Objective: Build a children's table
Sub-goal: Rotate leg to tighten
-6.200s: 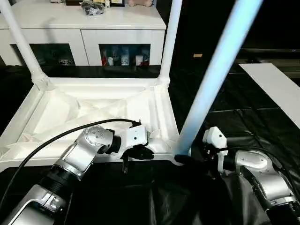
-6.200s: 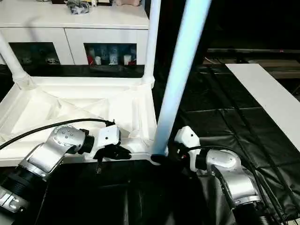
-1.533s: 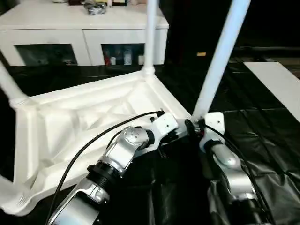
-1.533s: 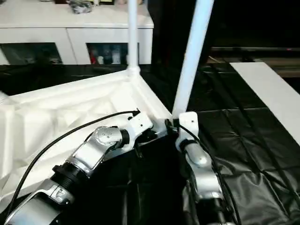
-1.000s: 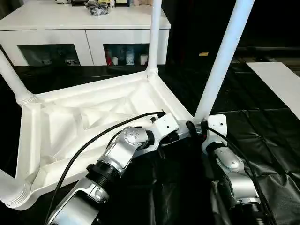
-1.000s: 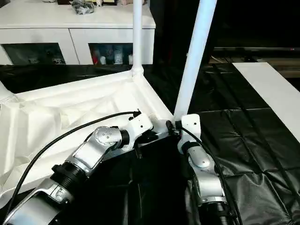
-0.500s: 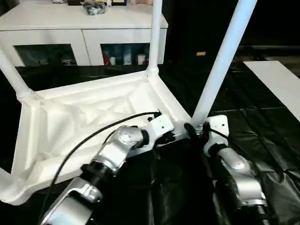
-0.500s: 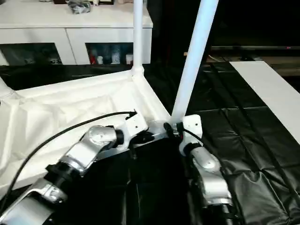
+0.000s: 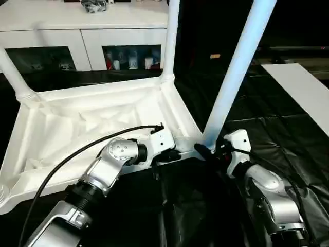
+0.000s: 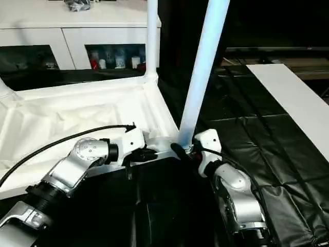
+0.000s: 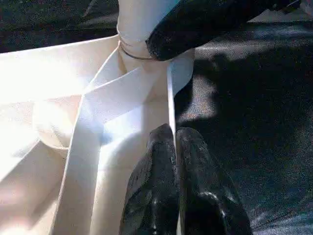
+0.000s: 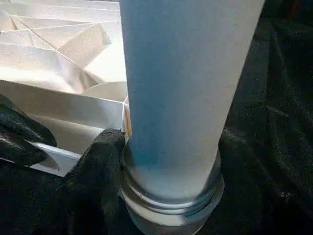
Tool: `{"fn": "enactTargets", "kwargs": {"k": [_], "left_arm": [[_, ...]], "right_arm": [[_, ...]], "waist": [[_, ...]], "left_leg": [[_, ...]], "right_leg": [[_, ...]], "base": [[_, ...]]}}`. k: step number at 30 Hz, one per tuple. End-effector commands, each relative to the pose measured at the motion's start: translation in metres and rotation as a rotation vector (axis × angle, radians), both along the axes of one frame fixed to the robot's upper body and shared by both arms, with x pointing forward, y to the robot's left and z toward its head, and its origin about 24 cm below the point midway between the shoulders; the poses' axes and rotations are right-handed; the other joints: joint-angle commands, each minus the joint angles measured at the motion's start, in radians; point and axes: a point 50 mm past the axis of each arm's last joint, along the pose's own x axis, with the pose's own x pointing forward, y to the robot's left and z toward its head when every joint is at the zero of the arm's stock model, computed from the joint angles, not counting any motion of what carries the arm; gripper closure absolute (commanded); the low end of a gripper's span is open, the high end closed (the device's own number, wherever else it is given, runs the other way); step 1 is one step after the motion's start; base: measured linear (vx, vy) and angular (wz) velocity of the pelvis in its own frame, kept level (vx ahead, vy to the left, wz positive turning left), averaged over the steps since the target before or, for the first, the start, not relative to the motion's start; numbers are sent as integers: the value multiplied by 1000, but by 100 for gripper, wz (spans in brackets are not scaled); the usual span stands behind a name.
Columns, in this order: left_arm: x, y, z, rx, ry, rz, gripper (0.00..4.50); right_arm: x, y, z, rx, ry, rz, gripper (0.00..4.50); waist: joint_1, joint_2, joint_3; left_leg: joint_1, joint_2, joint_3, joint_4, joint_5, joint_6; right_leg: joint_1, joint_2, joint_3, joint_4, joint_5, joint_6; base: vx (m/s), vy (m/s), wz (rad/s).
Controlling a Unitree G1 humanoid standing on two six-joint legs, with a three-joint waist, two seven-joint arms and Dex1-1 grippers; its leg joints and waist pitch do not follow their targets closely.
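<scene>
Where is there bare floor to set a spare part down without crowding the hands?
Bare black floor cover lies right of the near leg, up to the white board. Crowded: the tabletop's near corner, where the left hand pinches its rim and the right hand clasps the leg's base.

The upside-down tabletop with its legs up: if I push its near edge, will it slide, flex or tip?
The tabletop will probably slide: smooth plastic on the glossy black sheet. Its ribbed underside suggests a stiff, light shell. The tall near leg raises the weight, so it may rock; the right gripper steadies its base.
</scene>
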Motion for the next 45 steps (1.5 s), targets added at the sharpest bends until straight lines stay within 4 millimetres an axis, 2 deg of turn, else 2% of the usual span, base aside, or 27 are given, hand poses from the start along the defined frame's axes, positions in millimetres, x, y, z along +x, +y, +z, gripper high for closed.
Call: {"fn": "enactTargets", "kwargs": {"k": [1, 6, 10, 11, 15, 22, 27, 30, 31, 35, 38, 40, 43, 45], "left_arm": [[1, 11, -9, 48, 28, 50, 450], [-5, 13, -8, 32, 53, 4, 450], [-8, 20, -8, 38, 65, -22, 450], [-8, 22, -8, 43, 65, -21, 450], [-8, 26, -7, 55, 71, -28, 450], [-7, 26, -7, 58, 65, -10, 450], [-5, 24, -8, 52, 59, 16, 450], [-5, 23, -8, 52, 60, 10, 450], [-4, 23, -7, 52, 60, 9, 450], [-4, 23, -7, 57, 58, 7, 450], [-4, 24, -6, 58, 57, 7, 450], [-3, 24, -6, 59, 56, 9, 450], [-3, 24, -6, 60, 56, 10, 450], [-3, 25, -6, 62, 55, 11, 450]], "right_arm": [[-7, 28, 18, 139, -63, 202, 191], [-12, 25, 20, 174, -73, 242, 191], [-18, 16, 22, 176, -73, 299, 198], [-20, 13, 22, 168, -70, 319, 222], [-20, 5, 21, 119, -74, 349, 244], [-17, 6, 19, 62, -111, 310, 258], [-22, 9, 12, 33, -93, 329, 258], [-21, 7, 11, 40, -88, 320, 258], [-21, 6, 12, 44, -86, 319, 206], [-21, 6, 11, 61, -79, 335, 193], [-22, 6, 10, 65, -70, 345, 150], [-22, 6, 10, 65, -68, 345, 145], [-22, 4, 9, 55, -66, 341, 108], [-21, 4, 8, 38, -58, 340, 98]], "waist": [[3, -6, -49], [3, -5, -48], [4, -5, -48], [4, -5, -46], [5, -5, -46], [4, -10, -49], [5, -9, -46], [7, -7, -48], [7, -4, -48], [6, -6, -48], [7, -7, -49], [8, -6, -49], [8, -7, -48], [7, -8, -48]], "left_leg": [[0, 65, -29, -81, -170, 60], [1, 65, -28, -81, -169, 58], [-1, 67, -30, -81, -167, 74], [0, 66, -29, -81, -173, 73], [2, 64, -28, -80, -184, 60], [0, 63, -28, -77, -152, 67], [2, 64, -28, -79, -180, 63], [3, 64, -29, -78, -172, 62], [2, 63, -29, -78, -167, 64], [2, 63, -29, -78, -177, 66], [3, 63, -29, -78, -177, 63], [2, 63, -29, -78, -171, 65], [2, 63, -29, -78, -177, 66], [2, 64, -30, -79, -182, 63]], "right_leg": [[47, -72, 58, -72, -177, -232], [47, -71, 58, -72, -176, -232], [50, -70, 58, -69, -160, -233], [48, -70, 58, -72, -178, -231], [47, -71, 59, -75, -211, -228], [48, -70, 57, -69, -171, -237], [46, -71, 58, -76, -237, -222], [47, -70, 58, -75, -222, -220], [47, -69, 58, -72, -206, -224], [48, -69, 57, -73, -206, -230], [48, -70, 58, -73, -211, -227], [49, -70, 58, -72, -203, -229], [48, -70, 57, -75, -223, -225], [48, -70, 57, -75, -233, -220]], "base": [[0, 0, 0], [0, 0, 0], [0, 0, 0], [0, 0, 0], [0, 0, 0], [0, 0, 0], [0, 0, 0], [0, 0, 0], [0, 0, 0], [0, 0, 0], [0, 0, 0], [0, 0, 0], [0, 0, 0], [0, 0, 0]]}}
